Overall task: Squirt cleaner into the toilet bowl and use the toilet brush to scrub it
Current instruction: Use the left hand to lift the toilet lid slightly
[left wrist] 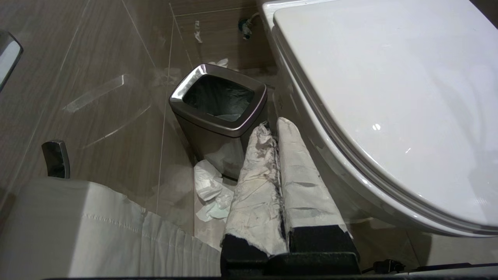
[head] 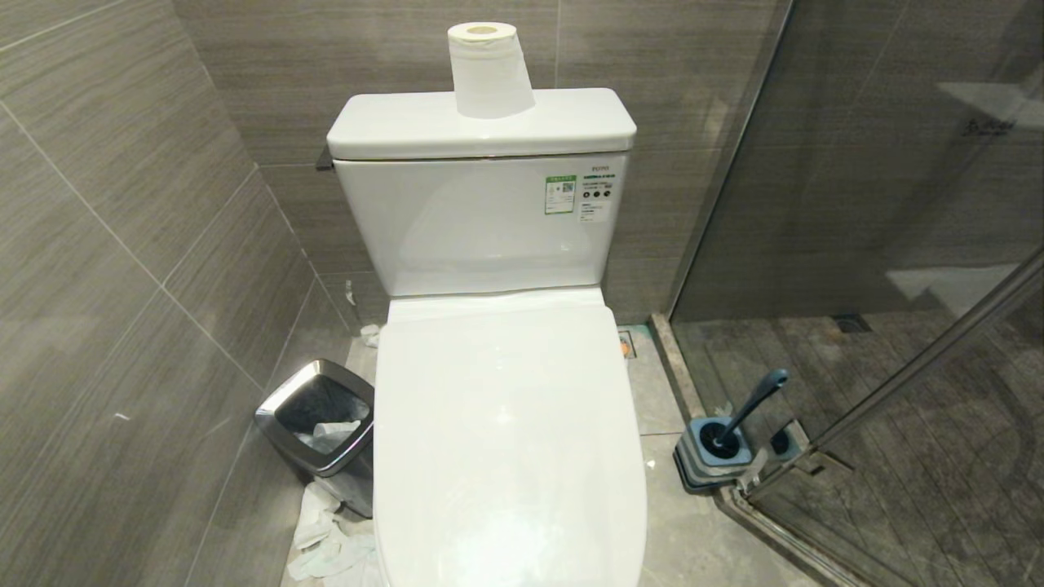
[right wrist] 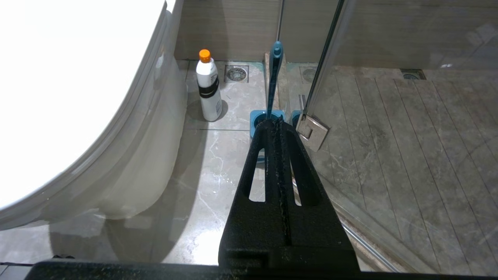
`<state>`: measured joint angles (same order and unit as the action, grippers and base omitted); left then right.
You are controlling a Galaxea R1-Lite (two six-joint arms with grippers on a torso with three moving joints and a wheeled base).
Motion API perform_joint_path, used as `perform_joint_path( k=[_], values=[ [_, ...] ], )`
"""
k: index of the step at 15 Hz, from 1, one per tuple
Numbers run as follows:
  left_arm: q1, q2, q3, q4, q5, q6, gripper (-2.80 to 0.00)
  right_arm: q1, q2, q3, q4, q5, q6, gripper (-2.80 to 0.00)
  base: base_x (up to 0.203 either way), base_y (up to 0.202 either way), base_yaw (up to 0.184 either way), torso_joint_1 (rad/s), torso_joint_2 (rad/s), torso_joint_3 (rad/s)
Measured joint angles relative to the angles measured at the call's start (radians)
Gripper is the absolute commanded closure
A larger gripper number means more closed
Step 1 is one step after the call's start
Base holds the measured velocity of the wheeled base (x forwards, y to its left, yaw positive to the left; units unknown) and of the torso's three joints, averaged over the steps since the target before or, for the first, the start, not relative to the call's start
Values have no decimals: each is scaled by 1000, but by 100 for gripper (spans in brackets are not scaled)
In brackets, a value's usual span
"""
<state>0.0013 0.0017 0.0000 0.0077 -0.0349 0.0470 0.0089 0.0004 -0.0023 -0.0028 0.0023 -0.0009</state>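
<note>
The toilet bowl [head: 506, 440] sits against the back wall with its lid down, filling the middle of the floor [right wrist: 218, 155]. Neither arm shows from the head camera; both hang low, one on each side of the bowl.

The right gripper [right wrist: 277, 124] has its two black fingers pressed together and holds nothing. Just beyond its tips stands the one toilet brush [right wrist: 274, 77], upright in its blue holder [right wrist: 258, 118] at the foot of the glass shower door [head: 897, 244]; gripper and brush are near but apart. Further toward the back wall, close beside the base of the bowl, stands the single cleaner [right wrist: 208, 87], a white bottle with an orange cap, upright and well clear of the gripper. One round floor drain [right wrist: 236, 73] lies just past it.

The left gripper [left wrist: 277, 126] is also closed and empty, its two fingers wrapped in worn white tape. Its tips are just beside one steel-rimmed waste bin [left wrist: 220, 116], which stands between the side wall and the bowl. Crumpled tissue [left wrist: 210, 190] lies on the floor at the foot of the bin.

One roll of toilet paper [head: 489, 69] stands on the tank lid [head: 408, 130].
</note>
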Motion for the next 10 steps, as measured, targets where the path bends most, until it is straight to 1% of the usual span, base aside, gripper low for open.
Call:
perform_joint_path(
  k=[10],
  values=[
    [0, 0, 0, 0, 1, 0, 0, 0, 0, 0, 0, 0, -1, 0, 0, 0, 0, 0, 0, 0]
  ],
)
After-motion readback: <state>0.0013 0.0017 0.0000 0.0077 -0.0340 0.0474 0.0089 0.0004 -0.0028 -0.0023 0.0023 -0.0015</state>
